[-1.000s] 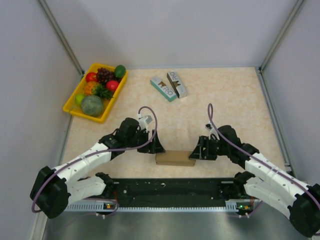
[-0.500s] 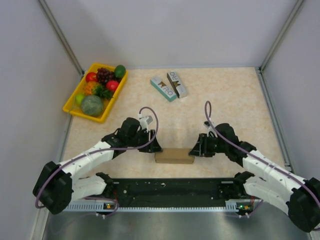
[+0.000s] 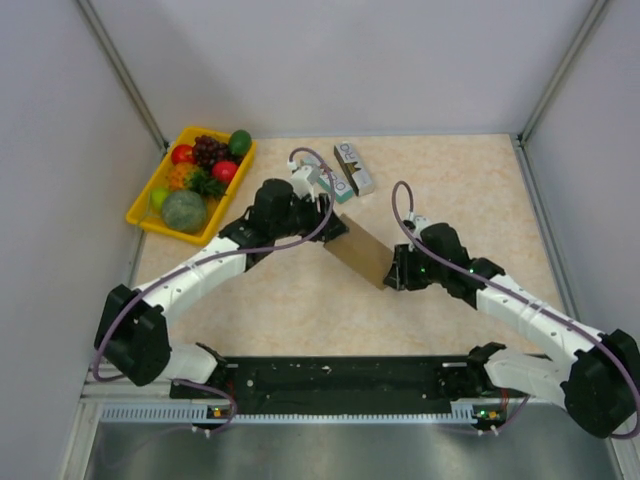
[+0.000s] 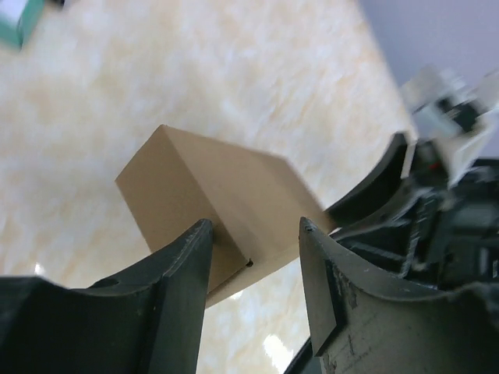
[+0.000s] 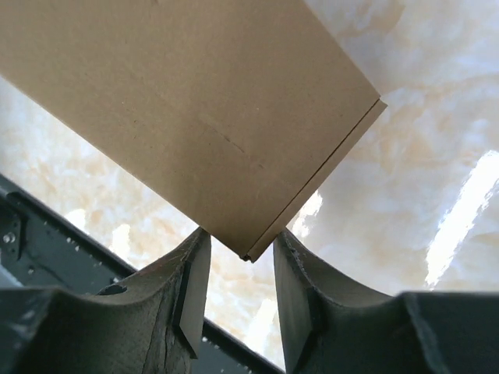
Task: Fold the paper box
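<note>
A: Right claw, quick?
B: Right claw [image 3: 392,272] was pinched on the near corner of the cardboard box [image 3: 358,254], one finger on each side of that corner.
A: And the box itself?
B: Closed-up brown carton, plain. It sat mid-table, slanting from near right to far left, strung between the two claws. The wrist views showed it tilted, with the table [image 3: 460,190] well behind it.
A: Left claw?
B: Left claw [image 3: 335,230] was clamped on the far end, with the carton's end face between its fingers [image 4: 183,265].
A: Anything behind?
B: A teal box [image 4: 15,19] and a small printed box [image 3: 354,167] lay just past the left claw. A yellow tray [image 3: 166,230] of fruit [image 3: 185,210] stood at the far left.
</note>
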### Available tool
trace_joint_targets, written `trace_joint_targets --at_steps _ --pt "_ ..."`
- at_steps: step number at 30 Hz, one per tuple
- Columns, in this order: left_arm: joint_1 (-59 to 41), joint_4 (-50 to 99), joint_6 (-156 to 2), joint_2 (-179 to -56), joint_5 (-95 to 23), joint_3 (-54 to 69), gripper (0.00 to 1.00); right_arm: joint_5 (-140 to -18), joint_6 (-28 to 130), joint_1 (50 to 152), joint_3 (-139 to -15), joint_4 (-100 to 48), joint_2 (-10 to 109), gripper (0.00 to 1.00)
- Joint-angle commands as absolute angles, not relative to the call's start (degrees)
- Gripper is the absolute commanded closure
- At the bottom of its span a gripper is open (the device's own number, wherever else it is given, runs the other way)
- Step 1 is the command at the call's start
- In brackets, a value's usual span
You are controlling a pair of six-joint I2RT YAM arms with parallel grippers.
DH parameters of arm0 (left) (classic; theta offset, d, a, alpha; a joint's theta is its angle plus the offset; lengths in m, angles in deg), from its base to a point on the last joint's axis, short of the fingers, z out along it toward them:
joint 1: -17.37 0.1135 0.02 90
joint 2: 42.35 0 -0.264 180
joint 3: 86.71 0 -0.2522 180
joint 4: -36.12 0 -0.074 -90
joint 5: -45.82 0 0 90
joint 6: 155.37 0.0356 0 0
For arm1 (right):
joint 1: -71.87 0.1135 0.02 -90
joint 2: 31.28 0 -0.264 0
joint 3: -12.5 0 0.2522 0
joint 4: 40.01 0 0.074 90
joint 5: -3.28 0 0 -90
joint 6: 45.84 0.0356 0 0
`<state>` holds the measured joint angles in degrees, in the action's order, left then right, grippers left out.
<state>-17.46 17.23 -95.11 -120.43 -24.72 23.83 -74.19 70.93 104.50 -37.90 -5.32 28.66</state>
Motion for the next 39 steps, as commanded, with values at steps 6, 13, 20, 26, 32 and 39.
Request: trace_joint_targets --at_steps 6,13,20,26,32,39 --pt "-19.72 26.31 -95.7 -125.93 -16.92 22.48 0.51 -81.35 63.59 109.22 -37.83 -25.18 33.93 0.65" --pt "-19.46 24.84 -93.41 -116.81 -26.14 37.42 0.37 -82.59 68.85 114.33 -31.76 -29.06 34.82 0.61" --pt "-18.58 12.11 -92.27 -102.3 -33.89 44.81 0.11 -82.33 72.37 114.33 -33.33 -17.82 27.8 0.45" --pt "-16.56 9.61 -94.37 -96.31 -33.55 45.95 0.02 -82.85 76.76 114.24 -35.44 -6.74 19.71 0.34" --pt "-13.14 13.91 -96.4 -108.07 -26.09 42.8 0.09 -81.98 81.69 113.01 -36.77 -2.08 16.8 0.32" --pt "-12.52 20.78 -98.42 -116.96 -21.95 41.74 0.19 -74.33 76.97 105.36 -39.84 -1.9 24.53 0.3"
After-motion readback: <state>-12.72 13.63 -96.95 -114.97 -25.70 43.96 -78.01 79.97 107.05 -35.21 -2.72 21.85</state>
